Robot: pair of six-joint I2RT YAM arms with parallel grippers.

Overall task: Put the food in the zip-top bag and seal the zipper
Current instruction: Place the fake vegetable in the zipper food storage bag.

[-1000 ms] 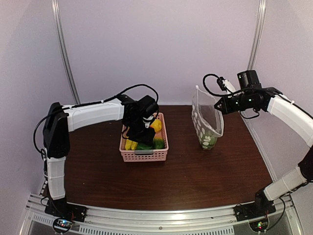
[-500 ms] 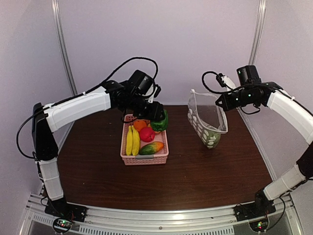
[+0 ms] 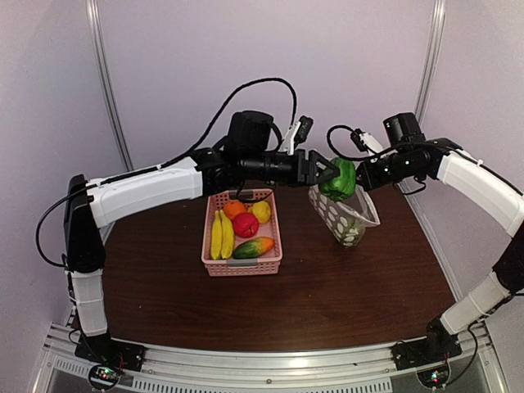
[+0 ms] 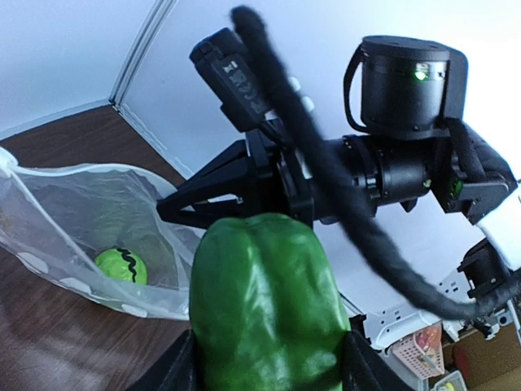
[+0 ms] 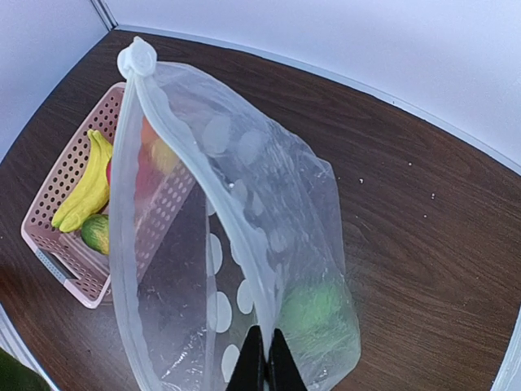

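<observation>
The bag hangs right of centre in the top view with its mouth up and open. One green piece already lies inside. The right gripper is pinched on the mouth edge at the zipper, judged to be holding the opening spread for loading. The zipper is unsealed.

The left gripper is clamped round a pepper at the mouth. It cannot be told whether the pepper is over the opening or just beside the rim. The basket, at centre, holds the banana and other food.

Half a second earlier the pepper was above the basket's far right corner. It has since crossed to the bag, and the bag's mouth has tilted towards it.
</observation>
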